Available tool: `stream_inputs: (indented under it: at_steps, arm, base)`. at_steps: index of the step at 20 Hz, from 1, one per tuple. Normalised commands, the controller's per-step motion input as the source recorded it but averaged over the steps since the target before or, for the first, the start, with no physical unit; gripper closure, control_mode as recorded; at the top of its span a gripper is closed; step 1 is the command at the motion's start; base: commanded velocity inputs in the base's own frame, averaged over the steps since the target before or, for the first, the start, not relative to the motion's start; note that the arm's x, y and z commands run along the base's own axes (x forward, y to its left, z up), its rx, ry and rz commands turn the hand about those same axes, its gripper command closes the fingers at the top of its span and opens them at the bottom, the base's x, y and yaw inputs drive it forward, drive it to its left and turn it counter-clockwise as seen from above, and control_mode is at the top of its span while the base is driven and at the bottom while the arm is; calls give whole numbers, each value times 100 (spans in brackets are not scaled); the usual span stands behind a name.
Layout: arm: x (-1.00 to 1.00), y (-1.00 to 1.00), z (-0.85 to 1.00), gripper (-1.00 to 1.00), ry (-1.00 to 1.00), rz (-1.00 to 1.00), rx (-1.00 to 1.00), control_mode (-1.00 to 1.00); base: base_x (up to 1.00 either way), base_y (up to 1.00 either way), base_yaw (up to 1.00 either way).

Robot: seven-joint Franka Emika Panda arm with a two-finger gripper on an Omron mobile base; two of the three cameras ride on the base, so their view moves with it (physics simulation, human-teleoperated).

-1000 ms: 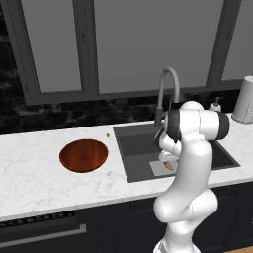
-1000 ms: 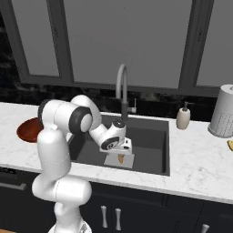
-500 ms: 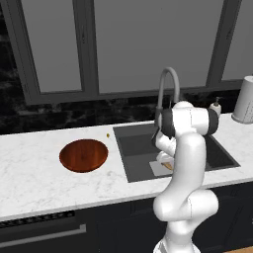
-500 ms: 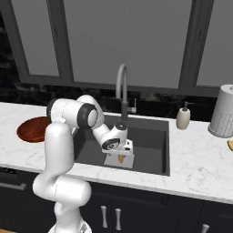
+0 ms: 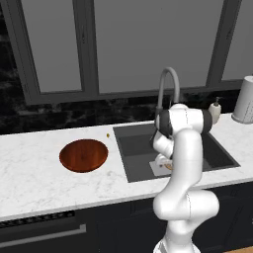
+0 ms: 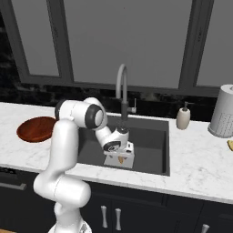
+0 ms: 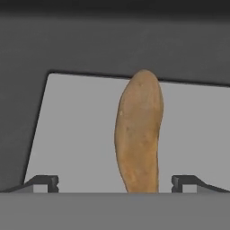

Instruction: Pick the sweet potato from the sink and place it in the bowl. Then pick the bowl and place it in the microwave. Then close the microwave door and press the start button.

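Observation:
The sweet potato (image 7: 138, 130) lies lengthwise on the lighter grey square at the bottom of the dark sink (image 5: 136, 148). It shows as a small tan tuber (image 6: 120, 159) under the hand, and partly behind the arm (image 5: 168, 166). My gripper (image 7: 114, 183) hangs low inside the basin, open, one fingertip on each side of the tuber's near end and touching nothing. The hand (image 6: 119, 151) is just above the sink floor (image 6: 150, 141). The reddish-brown bowl (image 5: 83, 155) rests empty on the white counter left of the sink (image 6: 36, 129). The microwave is out of view.
A curved metal faucet (image 5: 168, 84) rises behind the basin, close to my forearm (image 6: 122, 86). A soap dispenser (image 6: 183, 118) and a white canister (image 6: 223, 111) stand on the counter at the right. Dark windows line the wall behind.
The elbow has swung in over the sink and the hand has sunk lower over the sweet potato. The jaws stayed open.

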Motion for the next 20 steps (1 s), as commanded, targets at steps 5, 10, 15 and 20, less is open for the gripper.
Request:
stream_inputs:
  at_steps: [5,10,15,20]
  arm:
    - [25,0,-34,-100,0,0,0,-100]
    - [29,-1,-33,-100,0,0,0,-100]
    - [22,-2,-26,100,0,0,0,-100]
    - [0,11,-28,100,-3,1,-1,-100]
  base:
    - [0,0,0]
    - [0,0,0]
    - [0,0,0]
    - [0,0,0]
